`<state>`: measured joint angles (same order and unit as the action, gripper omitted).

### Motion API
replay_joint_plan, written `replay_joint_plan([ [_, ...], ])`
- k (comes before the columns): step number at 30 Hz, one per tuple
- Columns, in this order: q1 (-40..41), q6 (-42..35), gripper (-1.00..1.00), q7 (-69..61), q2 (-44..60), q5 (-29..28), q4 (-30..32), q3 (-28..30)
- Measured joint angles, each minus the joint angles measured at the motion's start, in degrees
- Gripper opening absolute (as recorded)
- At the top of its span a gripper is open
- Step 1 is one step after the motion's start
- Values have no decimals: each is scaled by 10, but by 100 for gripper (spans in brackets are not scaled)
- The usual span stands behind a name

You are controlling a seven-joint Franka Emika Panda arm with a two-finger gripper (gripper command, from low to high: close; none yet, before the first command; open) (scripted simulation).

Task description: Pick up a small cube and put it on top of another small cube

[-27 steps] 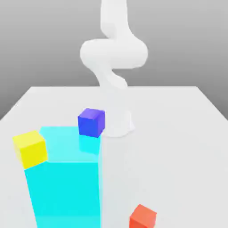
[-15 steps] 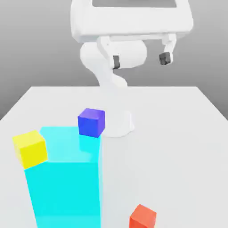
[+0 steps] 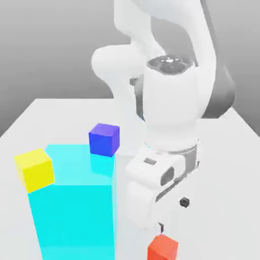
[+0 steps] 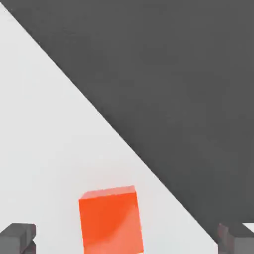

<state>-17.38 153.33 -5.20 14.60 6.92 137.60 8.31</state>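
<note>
Red-orange small cube sits on your white table at the exterior view's bottom edge, gripper just above it, blue-violet cube atop the cyan block | hand view: your fingers spread wide, red cube between, untouched.

Exterior view: red-orange cube cut off by the lower frame edge; big cyan block likewise cut at the bottom. Arm hides the worktop behind it. Hand view: end effector fingertips clipped at the frame's edge; cube's base cropped.
</note>
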Motion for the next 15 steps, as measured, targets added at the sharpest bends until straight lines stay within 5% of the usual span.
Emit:
replay_joint_plan([
  [5,14,75,0,-26,103,10,-15,-20],
  [6,18,85,-100,-28,116,14,-17,-24],
  [15,11,58,-100,-20,83,2,-11,-16],
])
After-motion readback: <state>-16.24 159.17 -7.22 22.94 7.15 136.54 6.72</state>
